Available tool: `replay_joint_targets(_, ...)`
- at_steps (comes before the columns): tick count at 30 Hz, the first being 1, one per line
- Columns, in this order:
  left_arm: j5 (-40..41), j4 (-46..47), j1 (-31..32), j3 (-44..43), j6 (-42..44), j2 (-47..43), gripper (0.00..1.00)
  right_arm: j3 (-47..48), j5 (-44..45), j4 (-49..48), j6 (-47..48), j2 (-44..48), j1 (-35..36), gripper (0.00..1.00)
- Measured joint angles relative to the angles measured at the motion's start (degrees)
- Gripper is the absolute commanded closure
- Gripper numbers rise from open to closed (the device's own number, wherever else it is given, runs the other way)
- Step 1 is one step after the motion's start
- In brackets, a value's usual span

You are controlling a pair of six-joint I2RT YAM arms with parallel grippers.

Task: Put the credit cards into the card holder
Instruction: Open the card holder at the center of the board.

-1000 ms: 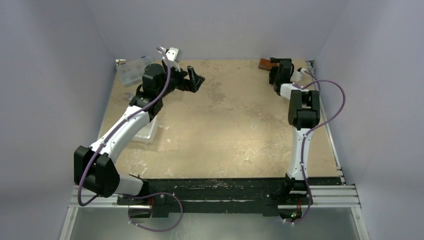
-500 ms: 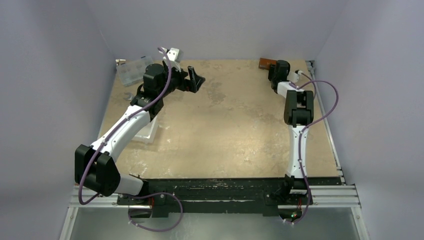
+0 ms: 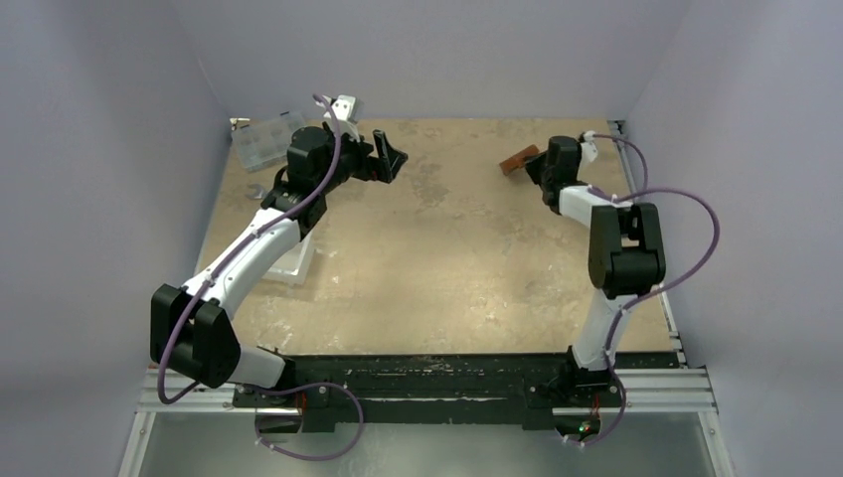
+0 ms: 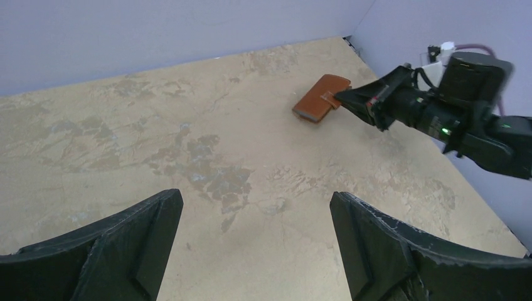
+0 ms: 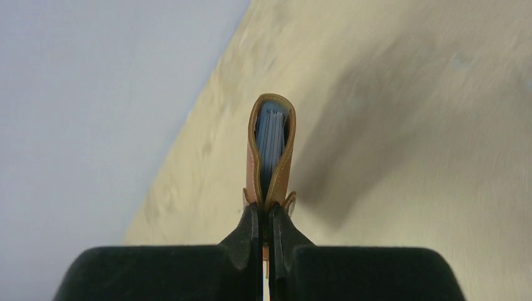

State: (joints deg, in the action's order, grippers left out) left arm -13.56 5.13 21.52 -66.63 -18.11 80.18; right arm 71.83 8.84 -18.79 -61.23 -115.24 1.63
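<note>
Right claw [image 5: 263,210] is pinched tight on one brown leather card holder [image 5: 271,150], the two finger tips meeting on the leather at its open edge. That holder is folded, and from the wrist view its rounded spine points away, with blue-grey leaves stacked between the covers; whether any of them is a card cannot be told. From above, the holder [image 3: 518,159] sticks out leftward from the right claw [image 3: 534,164] over the far right part of the table [image 3: 447,258], tilted. Whether its far end touches the surface is unclear.

Left claw [image 3: 383,159] hangs over the far left of the table with its two fingers spread wide, nothing between them. Beside that arm sit one clear compartmented box [image 3: 260,139] at the far left corner and one white tray [image 3: 295,260] nearer the bases.
</note>
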Motion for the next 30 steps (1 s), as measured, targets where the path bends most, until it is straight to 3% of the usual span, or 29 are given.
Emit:
replay_joint_targets(3,0.9,0.0,0.2,0.0,-1.4,1.2,0.03,-5.2,-2.8,5.4,12.2,9.1,4.7,1.0)
replay_joint_targets(11,0.6,-1.4,0.6,-0.2,-6.7,8.4,0.08,-7.3,-3.6,26.4,34.8,21.1,24.1,1.0)
replay_joint_targets(16,0.8,-5.3,0.6,-0.7,-8.5,11.9,0.08,-7.9,4.6,42.2,41.7,29.6,24.3,1.0)
replay_joint_targets(20,1.3,-7.7,0.3,-1.3,-9.4,12.0,0.08,-6.5,14.6,52.0,42.7,30.2,26.2,1.0)
replay_joint_targets(21,1.4,-7.8,0.2,-1.5,-9.6,12.0,0.08,-6.5,16.9,53.8,42.6,29.9,27.8,0.94)
replay_joint_targets(24,1.5,-7.9,-0.5,-2.1,-10.0,12.0,0.08,-4.7,22.3,59.3,40.9,26.2,34.7,0.48)
replay_joint_targets(25,1.8,-8.0,-0.9,-2.3,-10.0,12.0,0.08,-3.1,23.3,60.8,40.2,23.9,37.2,0.37)
replay_joint_targets(28,2.5,-8.2,-1.5,-2.3,-10.0,12.0,0.07,1.2,21.9,61.5,39.8,17.8,43.4,0.21)
replay_joint_targets(30,3.0,-8.7,-1.7,-2.4,-10.0,12.0,0.06,1.0,17.6,59.7,40.0,17.6,45.6,0.2)
